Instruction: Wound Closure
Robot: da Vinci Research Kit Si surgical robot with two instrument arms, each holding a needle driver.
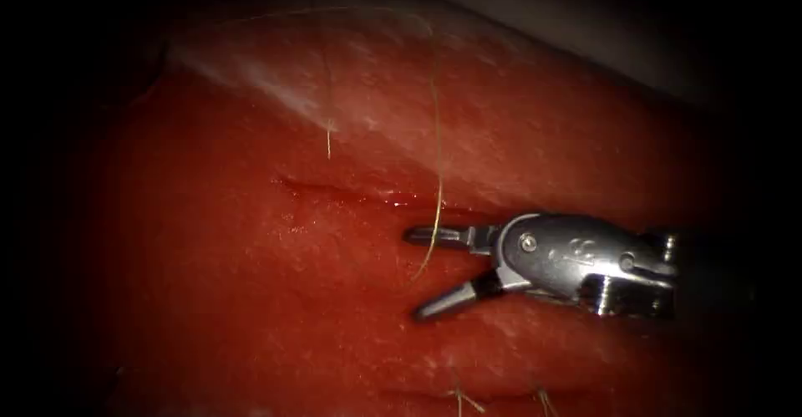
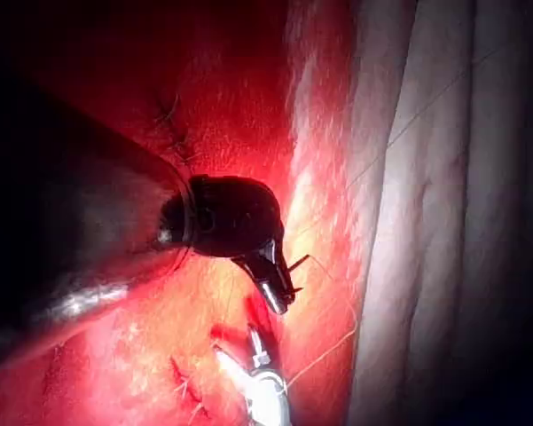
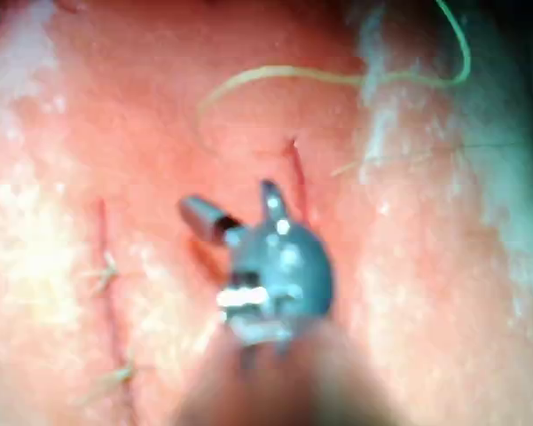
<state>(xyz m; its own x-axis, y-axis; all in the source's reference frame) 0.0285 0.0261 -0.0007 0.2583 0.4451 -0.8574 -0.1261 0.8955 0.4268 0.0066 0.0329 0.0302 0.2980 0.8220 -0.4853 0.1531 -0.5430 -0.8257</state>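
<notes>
The right tool has a polished silver wrist housing with a round screw and faint engraved markings, two slim tapered steel jaws and a dark shaft. The left tool has a glossy dark wrist.

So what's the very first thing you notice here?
The shiny right tool jumps out, coming in from the right with its jaws spread wide and holding nothing. A pale thread hangs down between them, over the thin cut in the red tissue. The left tool shows in its wrist view.
</notes>
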